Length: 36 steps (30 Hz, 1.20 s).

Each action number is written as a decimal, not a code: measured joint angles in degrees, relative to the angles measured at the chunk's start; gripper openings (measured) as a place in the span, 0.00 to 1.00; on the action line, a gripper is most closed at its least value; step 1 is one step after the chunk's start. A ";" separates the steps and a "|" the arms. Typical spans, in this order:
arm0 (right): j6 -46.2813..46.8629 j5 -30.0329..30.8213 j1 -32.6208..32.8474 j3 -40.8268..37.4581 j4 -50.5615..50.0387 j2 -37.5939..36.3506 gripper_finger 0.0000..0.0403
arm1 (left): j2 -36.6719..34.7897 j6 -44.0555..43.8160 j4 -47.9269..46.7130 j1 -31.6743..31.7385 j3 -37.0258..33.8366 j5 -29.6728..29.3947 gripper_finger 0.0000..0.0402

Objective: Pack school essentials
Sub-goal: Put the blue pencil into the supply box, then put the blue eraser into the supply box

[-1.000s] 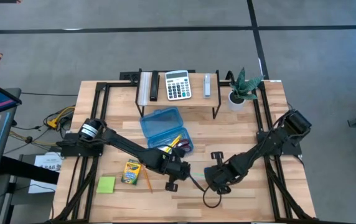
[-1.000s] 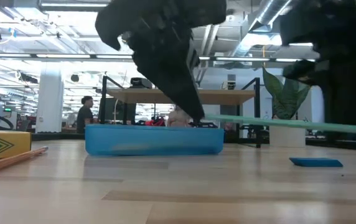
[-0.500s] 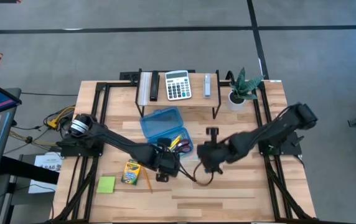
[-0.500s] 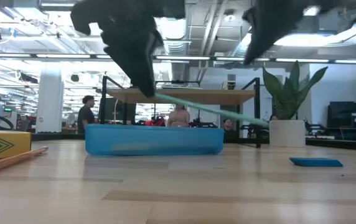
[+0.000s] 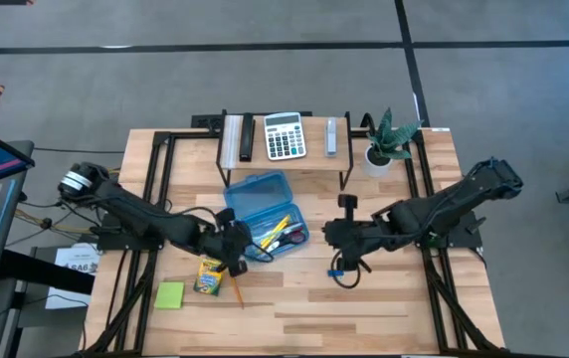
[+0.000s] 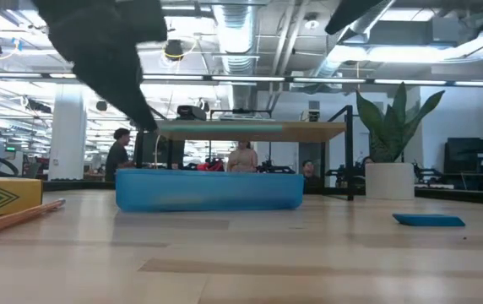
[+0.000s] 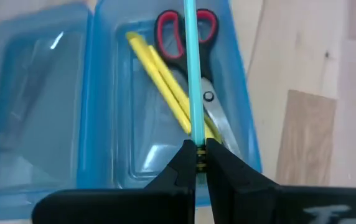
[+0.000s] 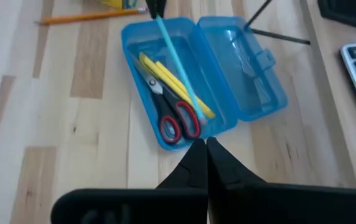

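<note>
My left gripper [image 7: 196, 157] pinched one teal pen [image 7: 190, 74] by its end, holding it over the open blue case [image 8: 228, 118]. Inside that case lay one pair of red-handled scissors [image 7: 187, 31] and two yellow pencils [image 7: 159, 81]. My right gripper [image 8: 204, 149], fingers pressed together on nothing, hung near the case's side. Beside the case on the table lay one crayon box [image 5: 209, 274], one orange pencil [image 5: 234, 286], one sticky-note pad [image 5: 170, 294] and one blue eraser [image 6: 428, 220].

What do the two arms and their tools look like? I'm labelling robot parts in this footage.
Both arms are matte black, built of slim jointed links. The left arm carries a pale silver-white cylindrical cap near its base. The left tool and right tool each end in two dark, tapering wedge-shaped fingers on a black crossbar. A black cable loops beneath the right arm's wrist.
</note>
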 joint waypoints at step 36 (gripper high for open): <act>11.72 -20.01 7.43 -29.95 20.31 1.53 0.13 | -0.16 14.61 31.56 -3.09 -3.97 1.06 0.27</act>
